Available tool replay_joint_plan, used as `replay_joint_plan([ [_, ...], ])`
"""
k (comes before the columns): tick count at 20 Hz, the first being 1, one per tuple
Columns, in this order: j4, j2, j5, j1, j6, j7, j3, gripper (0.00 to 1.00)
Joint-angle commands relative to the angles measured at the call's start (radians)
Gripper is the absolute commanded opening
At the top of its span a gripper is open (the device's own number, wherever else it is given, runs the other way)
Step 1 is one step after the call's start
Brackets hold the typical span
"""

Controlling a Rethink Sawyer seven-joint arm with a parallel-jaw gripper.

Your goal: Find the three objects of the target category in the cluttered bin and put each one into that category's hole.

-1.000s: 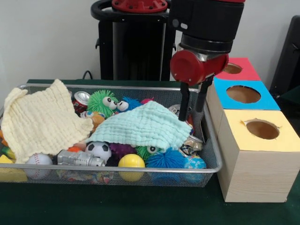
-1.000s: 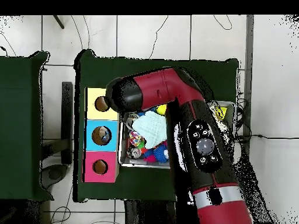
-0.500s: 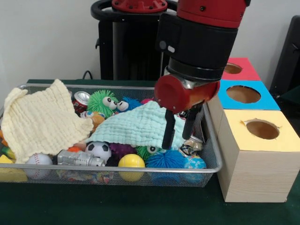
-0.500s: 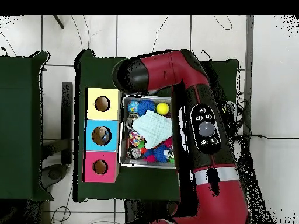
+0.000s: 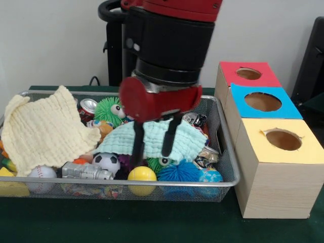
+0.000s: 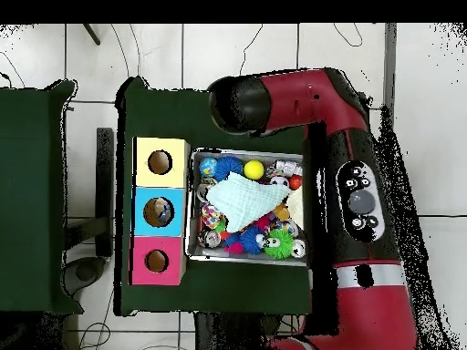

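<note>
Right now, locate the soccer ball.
Front view: the soccer ball lies at the wire bin's near side, between the silver toy and the yellow ball.

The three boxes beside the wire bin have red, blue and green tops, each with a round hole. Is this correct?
Not quite. The front view shows the three boxes beside the wire bin have a red top, a blue top and a yellow top, not green. Each has a round hole.

Bin [image 5: 223, 152] at frame left, boxes [image 5: 276, 172] at right, on the tabletop [image 5: 152, 223].
Two cloths [image 5: 43, 131] lie over toys in the bin; pincer [image 5: 152, 147] hangs over the centre cloth.
</note>
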Motion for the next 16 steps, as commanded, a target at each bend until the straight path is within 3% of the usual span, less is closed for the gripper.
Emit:
replay_joint_plan([
  [1, -0.092, 0.032, -0.016, -0.064, 0.228, -0.418, 0.064, 1.0],
  [6, -0.149, 0.058, -0.042, -0.06, 0.278, -0.422, 0.058, 1.0],
  [11, -0.208, 0.1, 0.041, -0.066, 0.298, -0.164, 0.05, 1.0],
  [15, -0.253, 0.111, 0.057, -0.046, 0.354, -0.087, 0.03, 1.0],
  [16, -0.297, 0.131, 0.043, -0.027, 0.386, -0.087, 0.027, 1.0],
])
